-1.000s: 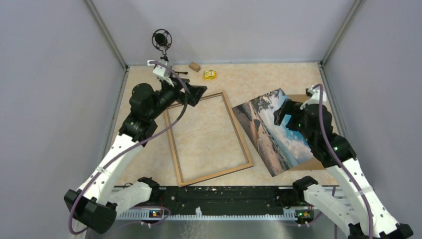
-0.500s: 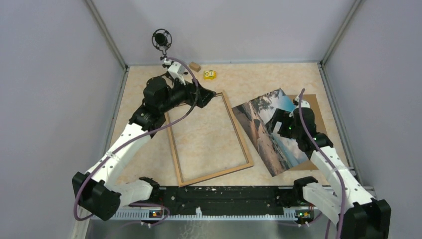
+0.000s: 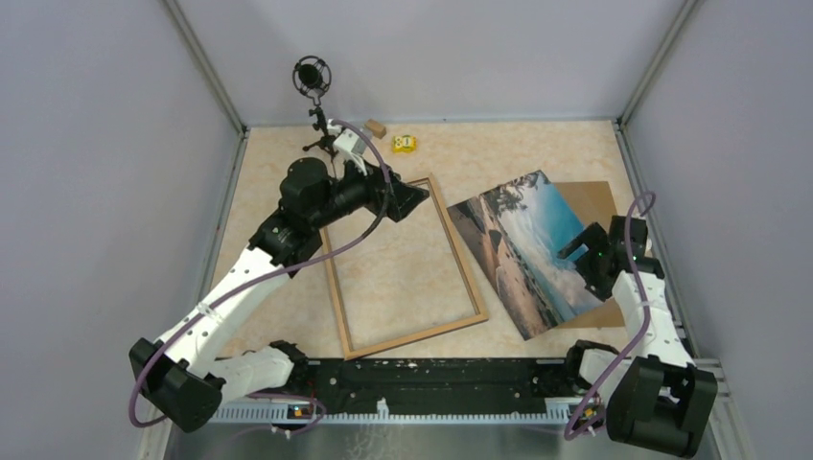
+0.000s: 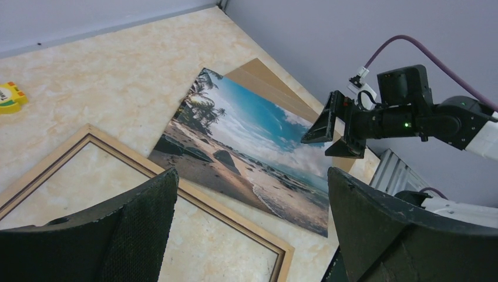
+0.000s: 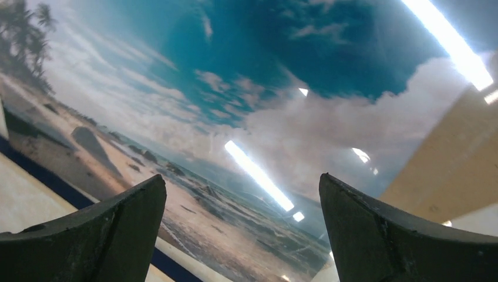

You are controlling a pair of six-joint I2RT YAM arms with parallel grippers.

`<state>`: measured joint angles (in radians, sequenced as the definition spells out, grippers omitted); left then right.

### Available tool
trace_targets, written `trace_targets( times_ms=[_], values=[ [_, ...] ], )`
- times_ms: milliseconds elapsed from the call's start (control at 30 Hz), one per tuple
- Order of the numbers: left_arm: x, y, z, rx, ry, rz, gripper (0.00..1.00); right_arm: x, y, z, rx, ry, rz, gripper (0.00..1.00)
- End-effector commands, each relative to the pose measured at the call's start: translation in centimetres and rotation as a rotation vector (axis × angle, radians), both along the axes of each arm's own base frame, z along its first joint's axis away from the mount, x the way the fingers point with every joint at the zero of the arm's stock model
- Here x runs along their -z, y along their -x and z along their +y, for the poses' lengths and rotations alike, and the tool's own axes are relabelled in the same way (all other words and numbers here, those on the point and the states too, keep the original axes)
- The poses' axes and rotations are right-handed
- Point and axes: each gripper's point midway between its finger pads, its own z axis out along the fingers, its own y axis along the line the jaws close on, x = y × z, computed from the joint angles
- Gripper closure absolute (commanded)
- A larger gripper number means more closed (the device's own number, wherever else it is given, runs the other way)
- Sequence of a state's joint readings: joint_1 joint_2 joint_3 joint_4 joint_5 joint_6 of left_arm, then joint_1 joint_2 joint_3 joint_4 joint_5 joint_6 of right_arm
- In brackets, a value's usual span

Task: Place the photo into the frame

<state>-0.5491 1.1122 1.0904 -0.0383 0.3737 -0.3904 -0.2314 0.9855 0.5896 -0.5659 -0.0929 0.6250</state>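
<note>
- Lying flat at the middle of the worktop (image 3: 499, 153), the frame (image 3: 462, 259) shows its light wood face.
- The photo (image 3: 525, 251) lies face up at the frame's 3 o'clock, just beside its rail, partly over a brown board (image 3: 594, 196).
- The left claw (image 3: 414, 195) hovers wide open and empty at the frame's 1 o'clock corner.
- The right claw (image 3: 573, 254) gapes, empty, at the photo's 3 o'clock edge.

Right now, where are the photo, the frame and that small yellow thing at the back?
the photo (image 3: 525, 251): overhead view, middle of the print.
the frame (image 3: 415, 334): overhead view, its near wooden rail.
small yellow thing (image 3: 404, 143): overhead view, its centre.
</note>
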Motion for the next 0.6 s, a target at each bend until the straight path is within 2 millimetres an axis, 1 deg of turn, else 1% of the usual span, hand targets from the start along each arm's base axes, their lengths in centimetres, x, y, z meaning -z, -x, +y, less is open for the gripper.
trace_targets(
  times_ms=[0, 67, 100, 167, 267, 367, 500, 567],
  values=[
    [-2.3, 1.3, -0.2, 0.023, 0.012, -0.063, 0.02, -0.9, 2.2, -2.8, 0.262, 0.057, 0.117, 0.01],
    [-2.2, 1.5, -0.4, 0.028, 0.008, -0.062, 0.02, -0.9, 3.4, -3.6, 0.366, 0.069, 0.151, 0.01],
    [-2.2, 1.6, -0.5, 0.030, 0.007, -0.061, 0.02, -0.9, 3.8, -3.9, 0.388, 0.085, 0.162, 0.01],
    [-2.1, 1.7, -0.7, 0.036, 0.006, -0.059, 0.02, -0.7, 4.1, -4.2, 0.395, 0.101, 0.166, 0.01],
    [-1.9, 1.7, -0.8, 0.038, 0.003, -0.053, 0.02, 0.1, 4.6, -3.8, 0.400, 0.083, 0.189, 0.01],
    [-1.6, 1.4, -0.8, 0.027, 0.002, -0.041, 0.02, 0.8, 4.6, -3.2, 0.392, 0.049, 0.192, 0.01],
    [-1.4, 1.5, -0.8, 0.031, 0.000, -0.038, 0.02, 1.9, 4.5, -3.4, 0.398, 0.057, 0.199, 0.01],
    [-1.3, 1.5, -0.9, 0.035, 0.001, -0.038, 0.02, 2.6, 4.0, -3.0, 0.377, 0.037, 0.189, 0.01]
  ],
)
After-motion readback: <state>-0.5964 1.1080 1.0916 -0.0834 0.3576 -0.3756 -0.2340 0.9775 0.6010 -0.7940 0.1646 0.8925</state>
